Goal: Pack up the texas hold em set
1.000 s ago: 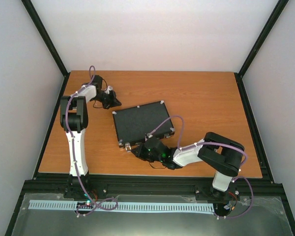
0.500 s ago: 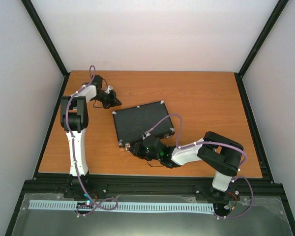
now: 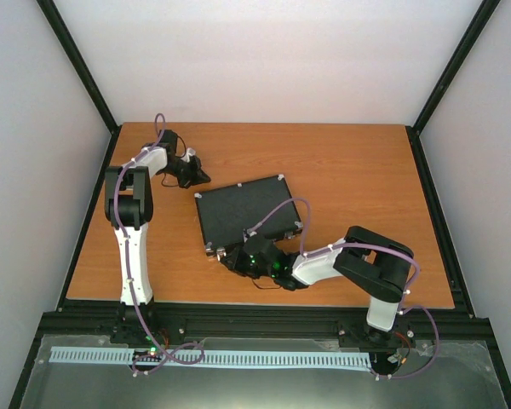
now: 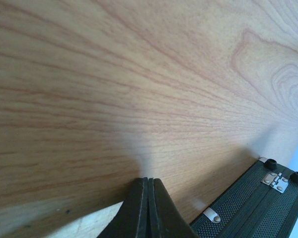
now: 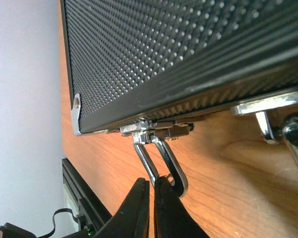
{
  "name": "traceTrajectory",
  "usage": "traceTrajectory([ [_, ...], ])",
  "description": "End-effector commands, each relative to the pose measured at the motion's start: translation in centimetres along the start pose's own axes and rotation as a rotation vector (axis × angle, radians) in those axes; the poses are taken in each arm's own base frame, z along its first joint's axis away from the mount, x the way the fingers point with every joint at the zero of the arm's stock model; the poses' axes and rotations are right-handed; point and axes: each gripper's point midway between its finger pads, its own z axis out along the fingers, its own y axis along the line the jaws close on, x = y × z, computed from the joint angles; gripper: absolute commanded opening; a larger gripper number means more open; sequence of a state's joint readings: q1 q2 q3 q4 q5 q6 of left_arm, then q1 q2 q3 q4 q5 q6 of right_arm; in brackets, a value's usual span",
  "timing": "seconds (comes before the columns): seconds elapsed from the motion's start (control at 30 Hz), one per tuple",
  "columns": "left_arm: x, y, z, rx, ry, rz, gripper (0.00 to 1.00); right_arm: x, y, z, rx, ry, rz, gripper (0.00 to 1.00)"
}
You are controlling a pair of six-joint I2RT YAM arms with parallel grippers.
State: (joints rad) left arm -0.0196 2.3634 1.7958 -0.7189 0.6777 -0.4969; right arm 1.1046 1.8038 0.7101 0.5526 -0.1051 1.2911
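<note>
The black briefcase of the texas hold em set lies flat and closed on the wooden table, silver corners showing. My right gripper sits at its near-left edge. In the right wrist view the case fills the top, and a silver latch loop hangs out from its rim over the table. My right gripper is shut, its tips right at the loop's lower end, touching or overlapping it. My left gripper rests shut on the table by the case's far-left corner; its pressed tips hold nothing.
The case's hinge side with small silver fittings lies just right of my left gripper. The chrome handle mount juts from the case edge right of the latch. A black frame rail runs along the table's near edge.
My right arm has slid a little left along the case's near edge, bringing its tips to the latch loop, and its jaws have narrowed slightly. The left arm has not moved.
</note>
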Motion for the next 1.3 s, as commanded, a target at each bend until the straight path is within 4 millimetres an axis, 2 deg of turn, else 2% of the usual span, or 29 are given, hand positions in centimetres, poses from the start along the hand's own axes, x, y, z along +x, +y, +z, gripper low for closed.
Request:
traceTrajectory([
  [0.0,0.6,4.1,2.1,-0.116,0.027,-0.053,0.01,-0.7,-1.6,0.7,0.064,-0.034,0.019,0.04],
  [0.13,0.6,4.1,2.0,-0.114,0.027,-0.053,0.01,-0.5,-3.1,1.4,0.149,-0.023,0.025,0.04],
  [0.4,0.8,4.3,2.2,-0.111,0.031,-0.059,0.01,-1.0,-7.6,2.7,0.446,-0.05,-0.046,0.03],
  [0.53,0.7,4.2,2.2,-0.113,0.03,-0.055,0.01,-1.4,-7.0,2.5,0.519,-0.077,-0.159,0.03],
  [0.77,0.4,4.0,2.3,-0.106,0.029,-0.06,0.01,-1.9,-4.8,-0.3,0.56,-0.114,-0.342,0.03],
  [0.9,0.4,4.2,2.5,-0.107,0.033,-0.06,0.01,-0.8,-6.1,-1.2,0.536,-0.096,-0.347,0.03],
  [1.03,0.4,4.4,2.5,-0.116,0.035,-0.058,0.01,0.0,-6.1,-0.9,0.425,-0.087,-0.385,0.03],
  [1.27,0.5,4.6,2.8,-0.118,0.038,-0.062,0.01,1.8,-5.0,1.5,0.236,-0.027,-0.435,0.03],
])
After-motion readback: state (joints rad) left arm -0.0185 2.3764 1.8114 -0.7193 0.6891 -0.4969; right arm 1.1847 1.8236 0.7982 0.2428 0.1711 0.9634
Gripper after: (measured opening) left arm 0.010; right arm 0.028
